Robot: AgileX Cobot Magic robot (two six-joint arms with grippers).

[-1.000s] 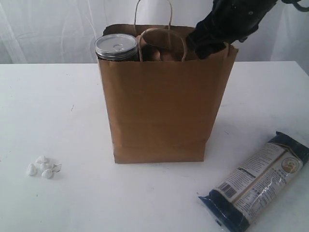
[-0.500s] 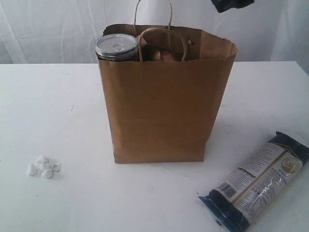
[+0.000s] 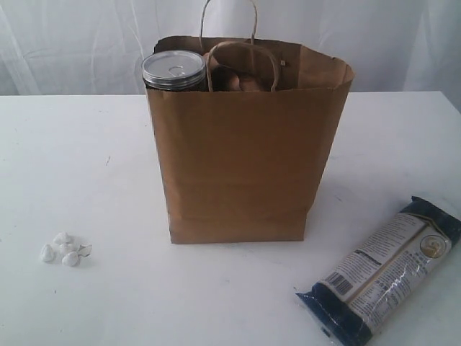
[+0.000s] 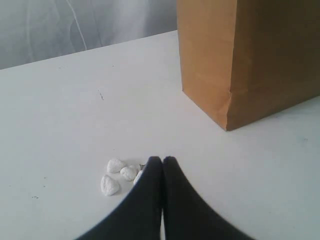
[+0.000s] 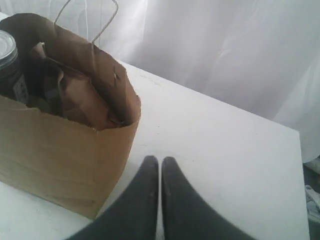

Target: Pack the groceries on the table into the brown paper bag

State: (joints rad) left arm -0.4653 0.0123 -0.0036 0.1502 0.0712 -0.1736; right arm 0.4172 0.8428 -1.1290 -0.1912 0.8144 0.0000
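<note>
The brown paper bag [image 3: 245, 144] stands upright in the middle of the white table [image 3: 86, 166]. A silver pull-tab can [image 3: 173, 69] pokes out of its top left corner, and a brown pouch [image 5: 80, 97] lies crumpled inside. The long dark-blue packet [image 3: 382, 270] lies flat on the table at the front right. Neither arm shows in the exterior view. My left gripper [image 4: 162, 160] is shut and empty, low over the table in front of the bag [image 4: 250, 55]. My right gripper [image 5: 160, 160] is shut and empty, above the table beside the bag [image 5: 65, 145].
A cluster of small white lumps [image 3: 65, 249] lies at the front left of the table, and in the left wrist view the lumps [image 4: 117, 175] sit just beside the fingertips. White curtains [image 3: 86, 43] hang behind the table.
My right arm rose from the bag's top right corner and left the exterior view. Its jaws have closed with nothing in them. The bag and packet have not moved.
</note>
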